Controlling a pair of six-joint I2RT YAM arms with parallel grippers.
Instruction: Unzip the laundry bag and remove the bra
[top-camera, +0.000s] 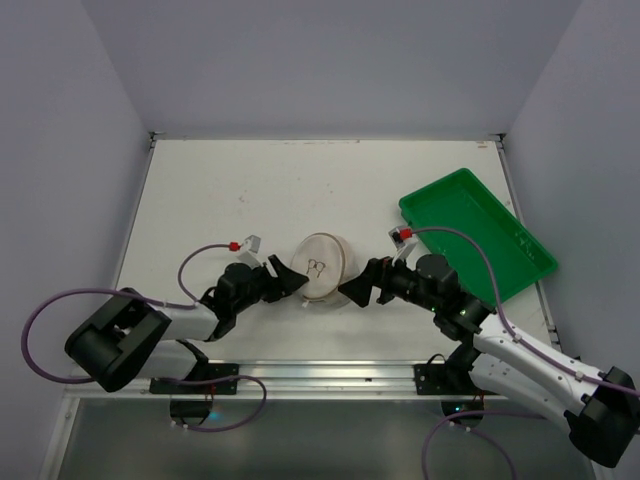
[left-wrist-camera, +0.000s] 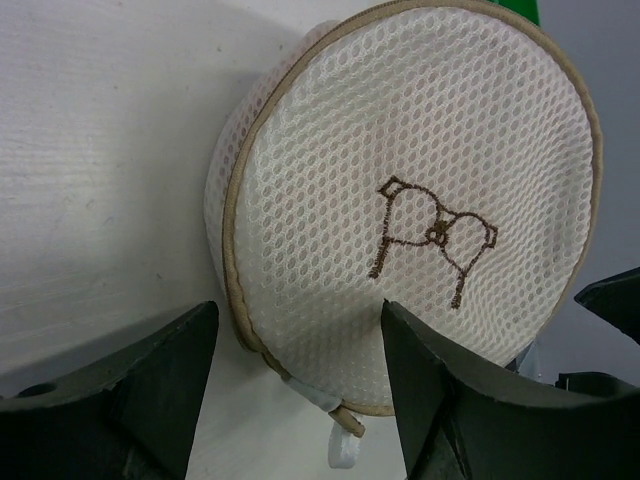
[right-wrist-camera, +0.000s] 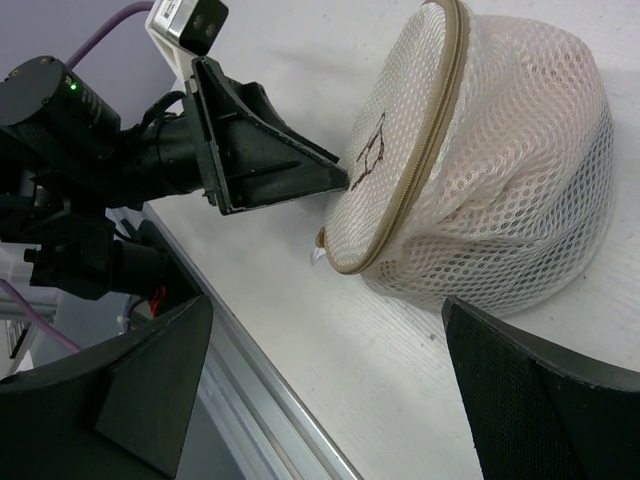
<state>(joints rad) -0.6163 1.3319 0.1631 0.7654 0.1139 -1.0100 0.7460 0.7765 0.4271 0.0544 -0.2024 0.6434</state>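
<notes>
top external view: laundry bag (top-camera: 322, 266) lies on the table (top-camera: 220, 190) between both arms, apparently zipped shut. left gripper (top-camera: 297, 281) stands parted astride its rim, gripping nothing; right gripper (top-camera: 347, 292) gapes wide, empty. bra (right-wrist-camera: 540, 110) inside, pink through the mesh. unzipping and removal remain.

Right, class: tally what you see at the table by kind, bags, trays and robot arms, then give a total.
Bag: 1
Tray: 1
Arms: 2, left arm and right arm
Total: 4
</notes>
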